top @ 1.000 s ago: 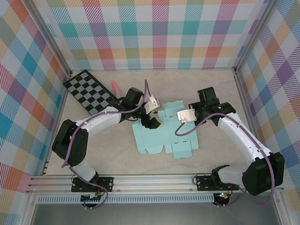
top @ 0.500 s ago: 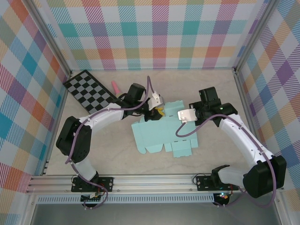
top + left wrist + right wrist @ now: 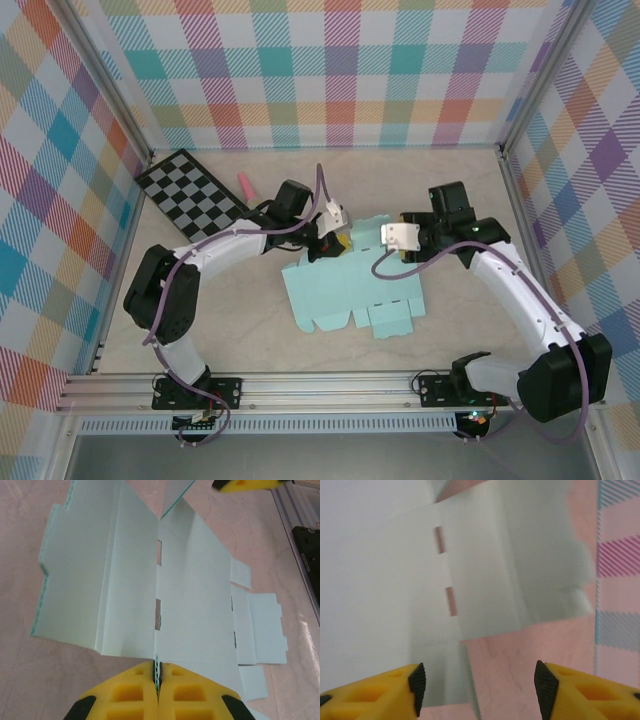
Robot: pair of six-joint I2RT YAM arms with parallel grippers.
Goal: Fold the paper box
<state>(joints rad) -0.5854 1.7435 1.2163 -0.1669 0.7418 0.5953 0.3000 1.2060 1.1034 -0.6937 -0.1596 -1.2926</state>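
Left arm (image 3: 220,250), right arm (image 3: 512,288): white shells, black joints, purple cables. Left gripper (image 3: 157,664): yellow fingers, moulded square pockets.

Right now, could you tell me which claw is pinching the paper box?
The left claw: it is shut on the edge of the paper box, whereas the right claw stands open, gripping nothing.
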